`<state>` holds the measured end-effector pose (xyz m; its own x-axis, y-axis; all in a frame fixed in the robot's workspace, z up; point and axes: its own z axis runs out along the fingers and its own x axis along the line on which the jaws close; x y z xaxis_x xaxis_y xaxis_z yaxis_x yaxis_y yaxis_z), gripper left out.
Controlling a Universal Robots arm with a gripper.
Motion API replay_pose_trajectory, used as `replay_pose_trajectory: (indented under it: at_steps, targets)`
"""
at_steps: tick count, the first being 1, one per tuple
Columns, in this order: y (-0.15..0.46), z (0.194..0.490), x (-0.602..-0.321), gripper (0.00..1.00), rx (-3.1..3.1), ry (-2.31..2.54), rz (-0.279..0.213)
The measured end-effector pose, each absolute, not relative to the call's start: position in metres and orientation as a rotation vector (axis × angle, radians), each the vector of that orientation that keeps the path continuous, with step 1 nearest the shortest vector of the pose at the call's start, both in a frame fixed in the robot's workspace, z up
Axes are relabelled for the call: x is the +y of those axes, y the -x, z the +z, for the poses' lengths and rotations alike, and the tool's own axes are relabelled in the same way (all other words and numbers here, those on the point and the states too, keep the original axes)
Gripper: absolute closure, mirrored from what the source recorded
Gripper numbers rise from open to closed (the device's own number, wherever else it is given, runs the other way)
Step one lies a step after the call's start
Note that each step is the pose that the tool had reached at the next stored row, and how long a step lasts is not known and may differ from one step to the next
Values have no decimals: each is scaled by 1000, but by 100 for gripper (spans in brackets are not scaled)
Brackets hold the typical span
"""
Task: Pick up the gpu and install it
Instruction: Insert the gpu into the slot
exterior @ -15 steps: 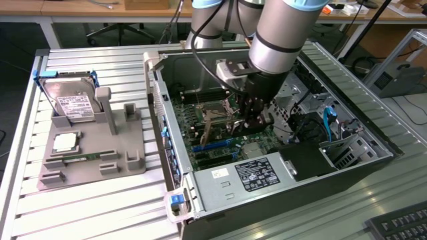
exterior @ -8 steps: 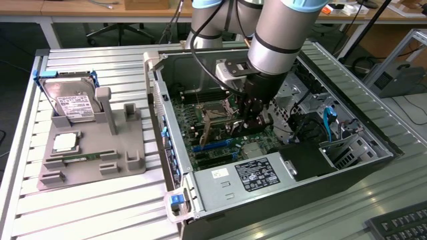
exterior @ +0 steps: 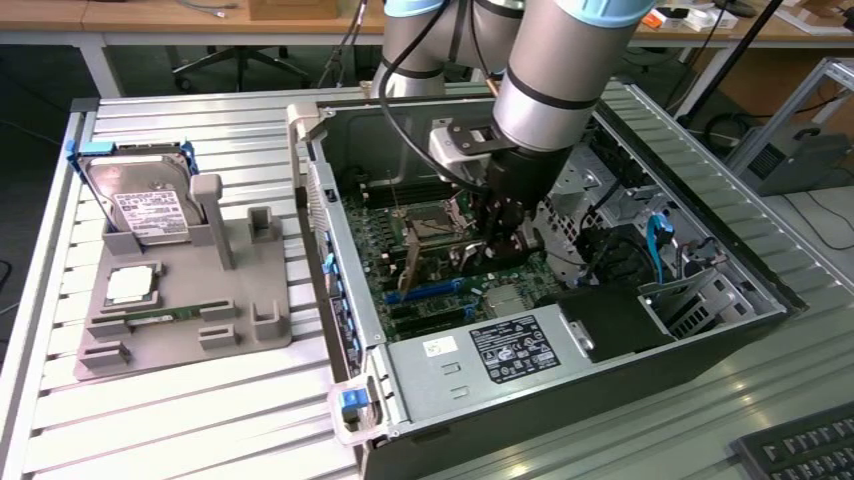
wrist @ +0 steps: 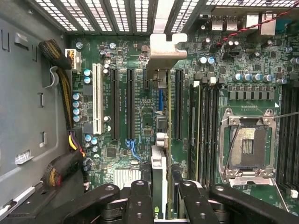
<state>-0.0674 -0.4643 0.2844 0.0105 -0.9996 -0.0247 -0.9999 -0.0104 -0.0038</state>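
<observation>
One open computer case [exterior: 534,330], one hard drive [exterior: 144,210], one grey parts tray [exterior: 254,330], one keyboard [exterior: 801,452].

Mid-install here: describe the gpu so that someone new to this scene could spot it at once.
Find the open computer case and the grey arm reaching into it. The gripper is shut on the gpu, a thin card held on edge above the motherboard, with a silver metal end bracket. Unlike the fixed black slots beside it, it stands clear of the board.
</observation>
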Motion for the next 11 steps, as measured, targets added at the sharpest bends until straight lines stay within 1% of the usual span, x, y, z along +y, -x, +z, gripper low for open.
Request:
replay_pose_trajectory:
  at_steps: [11]
  targets:
    - [69, 282, -464, 73, 2195, 2219, 23]
